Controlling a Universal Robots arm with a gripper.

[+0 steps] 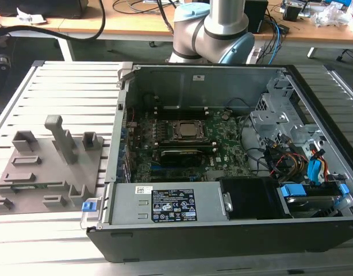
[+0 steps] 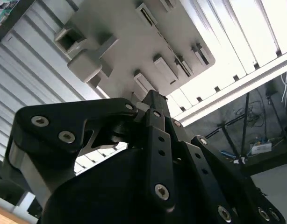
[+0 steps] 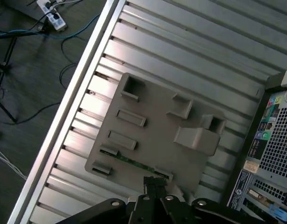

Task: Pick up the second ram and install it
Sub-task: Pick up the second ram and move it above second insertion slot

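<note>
hovering closed and empty above the second ram (image 3: pixel 134 162) in the grey fixture (image 3: pixel 153 123), nine o'clock from the computer case (image 1: pixel 194 241), the claw (image 3: pixel 155 182) is at the approach step; grasping calls for opening first.

Stood on a ribbed aluminium table (image 1: pixel 67 80) that glared white under strong light. Backed at twelve o'clock in the exterior view by a wooden desk (image 1: pixel 136 23) draped with black cables (image 1: pixel 103 17). Overlooked, in the first wrist view, dark floor (image 3: pixel 26 140), loose cables (image 3: pixel 22 33) and a power strip (image 3: pixel 52 19).

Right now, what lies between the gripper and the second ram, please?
Nothing visible: in the first wrist view the gripper hangs well above the second ram.
</note>
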